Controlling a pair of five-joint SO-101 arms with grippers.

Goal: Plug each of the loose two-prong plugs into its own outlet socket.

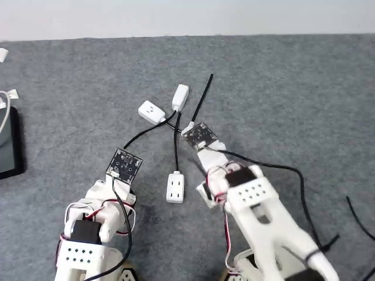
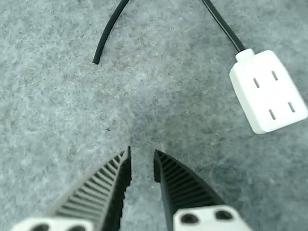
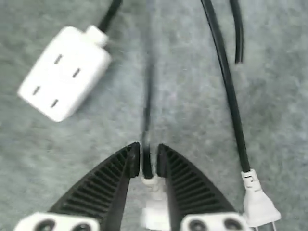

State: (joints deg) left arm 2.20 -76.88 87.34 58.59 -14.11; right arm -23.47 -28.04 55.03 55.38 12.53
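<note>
My right gripper (image 3: 148, 153) hovers slightly open over a white two-prong plug (image 3: 154, 195), its fingertips on either side of the black cord where it leaves the plug. A second white plug (image 3: 257, 204) lies beside it on the felt, prongs bare; from above it sits at the right wrist board's edge (image 1: 188, 126). A white outlet socket (image 3: 65, 72) lies ahead of that gripper. My left gripper (image 2: 142, 154) hovers low over bare felt, open by a narrow gap, holding nothing. Another white outlet socket (image 2: 267, 91) lies off to one side of it, slots up, seen from above between the arms (image 1: 175, 187).
Two more white blocks (image 1: 151, 111) (image 1: 180, 96) lie at the tangle of black cords in the middle. A loose cord end (image 2: 96, 60) lies ahead of my left gripper. A dark flat device (image 1: 9, 143) sits at the left edge. Black cables (image 1: 351, 211) trail at the right.
</note>
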